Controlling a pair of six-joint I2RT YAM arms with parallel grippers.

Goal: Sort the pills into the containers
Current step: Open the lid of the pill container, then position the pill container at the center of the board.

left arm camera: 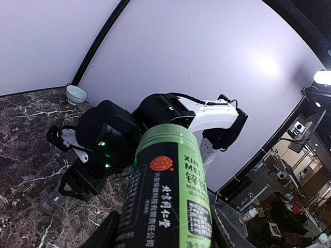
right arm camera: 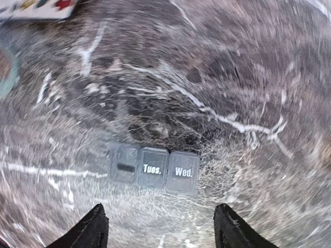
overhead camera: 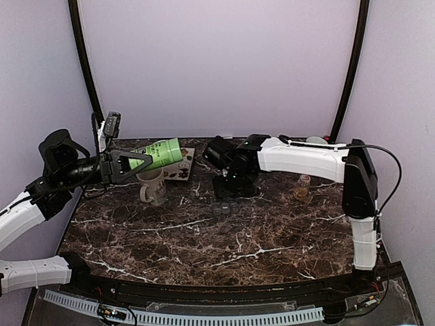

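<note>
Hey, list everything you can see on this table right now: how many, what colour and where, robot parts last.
pill organiser: one, dark grey, three joined compartments, two marked Tues. and Wed., mid-table under the right gripper
green canister: one, green with a black label, held on its side in the air by the mug
mug: one, off-white, left part of the table
printed card: one, pale with dark print, flat behind the mug
small jar: one, amber-looking, right part of the table
bowl: one, pale, back edge by the wall
table: one, dark brown marble with white veins
left gripper: black, shut on the green canister
right gripper: black, open, above the pill organiser
</note>
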